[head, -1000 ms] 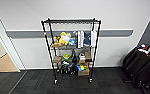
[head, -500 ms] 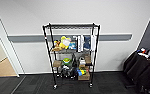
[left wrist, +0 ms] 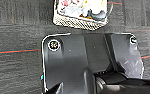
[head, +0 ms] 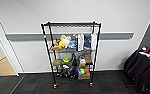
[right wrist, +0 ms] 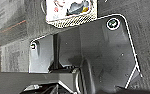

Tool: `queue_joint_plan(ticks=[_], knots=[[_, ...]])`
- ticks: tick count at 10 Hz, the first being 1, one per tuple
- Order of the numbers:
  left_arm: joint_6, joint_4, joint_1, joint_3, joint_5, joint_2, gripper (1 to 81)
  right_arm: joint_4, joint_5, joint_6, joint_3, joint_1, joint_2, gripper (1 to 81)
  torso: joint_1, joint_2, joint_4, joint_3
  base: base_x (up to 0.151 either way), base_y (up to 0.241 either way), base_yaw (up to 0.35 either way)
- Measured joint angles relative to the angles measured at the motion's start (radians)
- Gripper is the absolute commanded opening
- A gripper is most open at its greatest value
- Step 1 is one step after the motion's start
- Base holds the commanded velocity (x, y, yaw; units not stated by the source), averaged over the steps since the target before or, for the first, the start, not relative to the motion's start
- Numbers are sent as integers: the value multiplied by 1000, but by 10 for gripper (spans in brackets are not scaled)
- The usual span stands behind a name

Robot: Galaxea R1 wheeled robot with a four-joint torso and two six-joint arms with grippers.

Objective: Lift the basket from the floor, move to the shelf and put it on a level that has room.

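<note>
A: Jaws? Can't tell on either arm, they're hidden.
B: The basket (left wrist: 81, 13) sits on the floor (left wrist: 16, 30), unlifted.
A: The shelf (head: 71, 53) at twelve o'clock, top level (head: 71, 24) bare.
B: Lift's pending; I'd say both arms must descend.

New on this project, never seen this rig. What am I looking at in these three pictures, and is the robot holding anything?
It is a wheeled robot with two arms. The head camera looks forward and down at the shelf, a black wire rack against a white wall. Its top level is bare, while the lower tiers carry toys, books and boxes. The other two pictures come from cameras on the wrists. The big dark plates there are robot parts. Beyond them, the basket with things in it sits on the dark carpet floor. Whether anything is held cannot be told.
</note>
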Motion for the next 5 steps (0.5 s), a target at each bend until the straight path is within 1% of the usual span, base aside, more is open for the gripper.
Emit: queue_joint_plan(ticks=[3, 5], knots=[[0, -14, -48, 3, 37, 1, 811, 22, -3, 1, 22, 44, -16, 811, 65, -102, 0, -96, 0, 0, 0], [0, -26, -73, 5, 58, 1, 811, 31, -34, 2, 23, 79, -18, 811, 108, -169, 0, -150, 0, 0, 0]])
